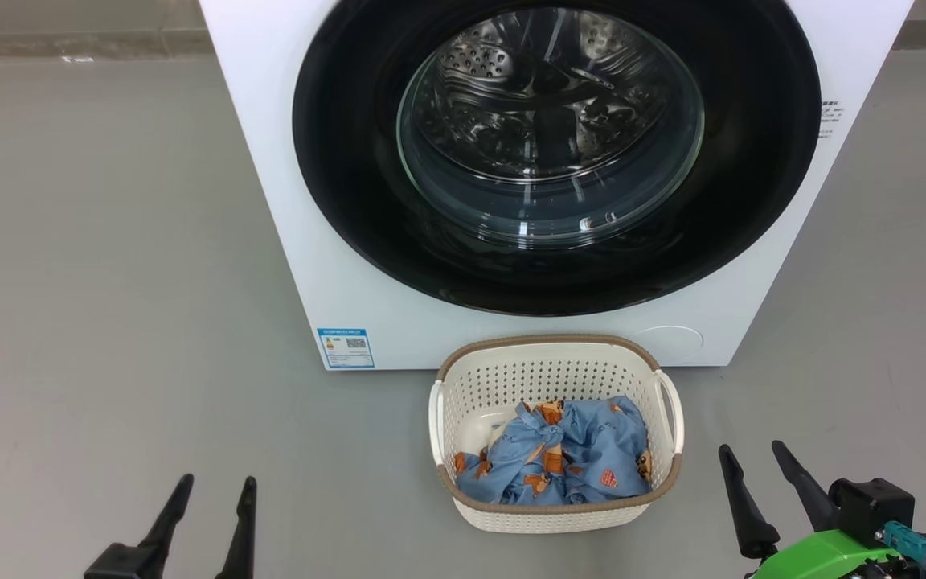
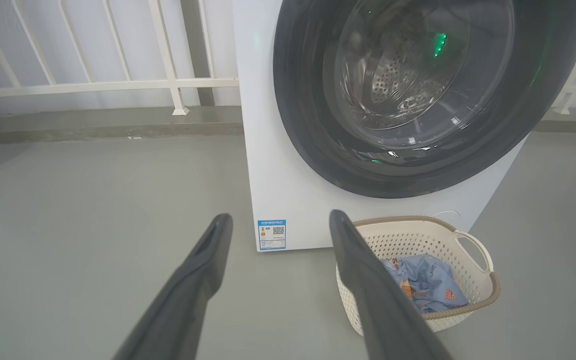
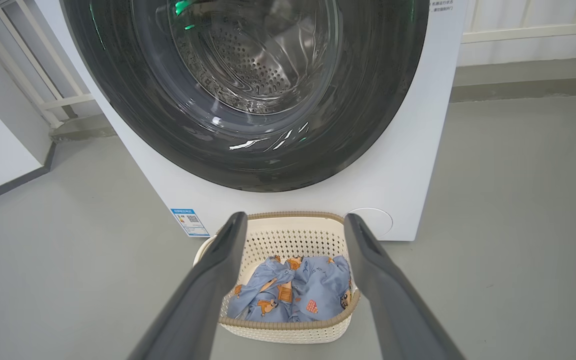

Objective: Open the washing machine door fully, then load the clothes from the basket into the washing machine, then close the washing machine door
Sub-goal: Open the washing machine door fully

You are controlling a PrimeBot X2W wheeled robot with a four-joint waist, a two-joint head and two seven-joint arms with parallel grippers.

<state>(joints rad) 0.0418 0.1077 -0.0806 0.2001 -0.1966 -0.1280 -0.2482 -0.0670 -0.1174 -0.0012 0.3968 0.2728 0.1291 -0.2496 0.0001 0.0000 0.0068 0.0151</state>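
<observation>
Laundry sits on a grey floor (image 1: 109, 281) before one white washing machine (image 1: 286, 201). Its one round door (image 1: 555, 137) lies flat against the front, and the steel drum shows through the glass bowl. One cream basket (image 1: 547, 342) stands on the floor just before the machine, under the door's lower rim; whether it touches the cabinet cannot be told. In it lies one crumpled bundle of clothes (image 1: 567, 458), light blue with orange figures, heaped toward the basket's near wall. Two grippers flank the basket, both apart from it: the left gripper (image 1: 218, 480) and the right gripper (image 1: 751, 447). Each has two dark fingers spread wide, with nothing between them. One blue sticker (image 1: 346, 347) marks the lower left corner of the machine's front. The floor is smooth, matt and evenly grey. Behind the machine a low concrete kerb (image 2: 93, 125) runs along the floor's far edge, and a white railing (image 2: 93, 85) stands on it.
</observation>
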